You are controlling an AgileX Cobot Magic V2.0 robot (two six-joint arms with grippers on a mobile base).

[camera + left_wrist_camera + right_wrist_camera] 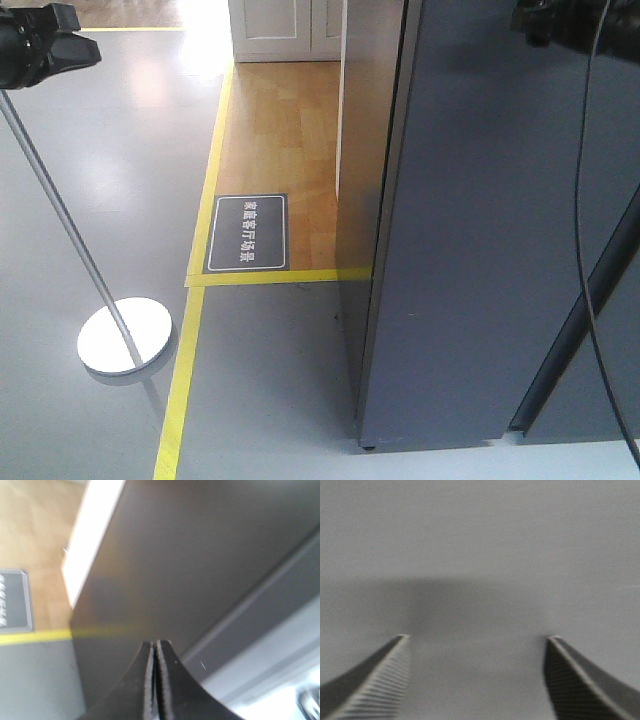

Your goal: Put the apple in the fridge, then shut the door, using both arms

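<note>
Right gripper (475, 640) spread wide, nothing between the fingers, facing a blurred flat grey surface close ahead, seemingly the fridge (480, 220); apple not visible in any view. Left gripper (156, 642) pressed together, empty, tips well away from the fridge's dark side panel. Front view cuts both arms off at the top; beyond, bare grey floor (120, 170) around the pole stand (125, 338) and yellow tape line (185, 370).

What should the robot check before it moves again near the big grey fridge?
1. Left gripper shut and empty: ok.
2. Right gripper open, nothing between its fingers: ok.
3. Apple in sight: not ok, no view shows it.
4. Fridge shows only dark grey outer faces, no white lining visible; fully shut: cannot tell.
5. Thin metal pole standing apart from the fridge: ok.
6. Right gripper touching the grey surface: cannot tell.
</note>
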